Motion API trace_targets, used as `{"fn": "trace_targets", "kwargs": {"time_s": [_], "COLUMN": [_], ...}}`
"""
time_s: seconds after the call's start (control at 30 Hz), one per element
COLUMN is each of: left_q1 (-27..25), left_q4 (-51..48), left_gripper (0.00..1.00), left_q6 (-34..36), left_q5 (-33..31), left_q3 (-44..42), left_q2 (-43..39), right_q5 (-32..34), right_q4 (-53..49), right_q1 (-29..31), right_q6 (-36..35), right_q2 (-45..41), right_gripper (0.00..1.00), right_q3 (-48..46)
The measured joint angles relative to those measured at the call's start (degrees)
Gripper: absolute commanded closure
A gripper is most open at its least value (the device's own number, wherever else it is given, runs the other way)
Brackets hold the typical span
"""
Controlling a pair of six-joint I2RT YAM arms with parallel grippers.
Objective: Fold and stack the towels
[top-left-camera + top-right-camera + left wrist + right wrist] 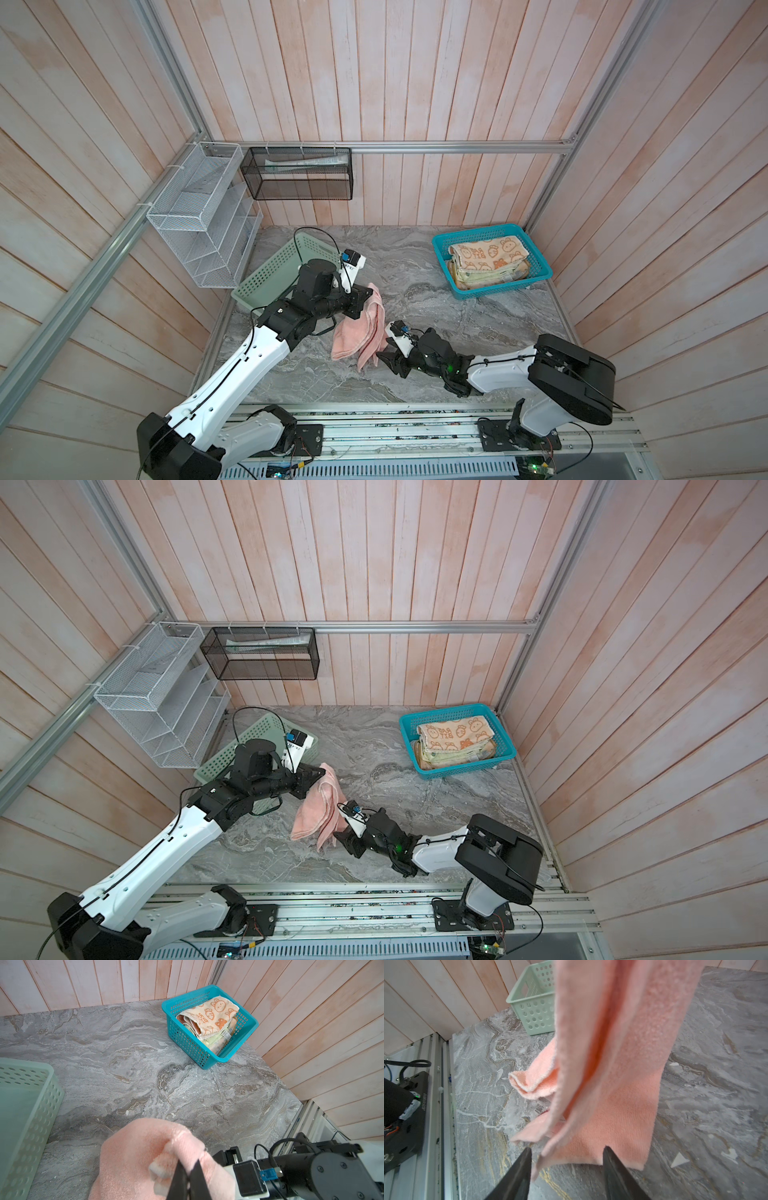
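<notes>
While the left gripper (188, 1164) pinches the top of the pink towel (361, 332) between jaws pressed together, the cloth hangs in long folds over the middle of the table (436, 324), its lower end bunched on the marble. The right gripper (568, 1148) sits low at the towel's bottom edge with its jaws spread; in the right wrist view the hem dangles between the two fingers without being clamped. In both top views that edge shows to the left of the right gripper. At the far right corner, well apart from both arms, the teal basket (498, 289) holds a folded pile topped by the bunny towel (488, 251), with a yellow-green towel (484, 276) showing below it; the lowest layers are too hidden to tell apart. The mint basket (270, 274) stands at the far left of the table, partly hidden behind the left arm (249, 365) in both top views and behind the hanging cloth in the right wrist view. On the rail above it hang a white wire rack (199, 216) and a black mesh bin (299, 174).
</notes>
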Motion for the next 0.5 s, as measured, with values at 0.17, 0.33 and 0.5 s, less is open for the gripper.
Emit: {"fn": "trace_targets", "kwargs": {"time_s": [0.17, 0.33, 0.5], "left_q1": [0.02, 0.02, 0.24], "left_q4": [0.02, 0.0, 0.04], "left_gripper": [1.0, 1.0, 1.0], "left_q6": [-0.87, -1.51, -2.19], "left_q5": [0.02, 0.42, 1.31], "left_q3": [0.52, 1.03, 1.16], "left_q2": [0.0, -0.02, -0.68], "right_q5": [0.87, 3.96, 6.49], "right_q4": [3.5, 4.52, 4.9], "right_q1": [0.7, 0.9, 0.9], "right_q6": [0.46, 0.5, -0.61], "right_q2": [0.83, 3.1, 4.5], "right_gripper": [0.44, 0.44, 0.46], "right_q3": [-1.31, -1.31, -0.79]}}
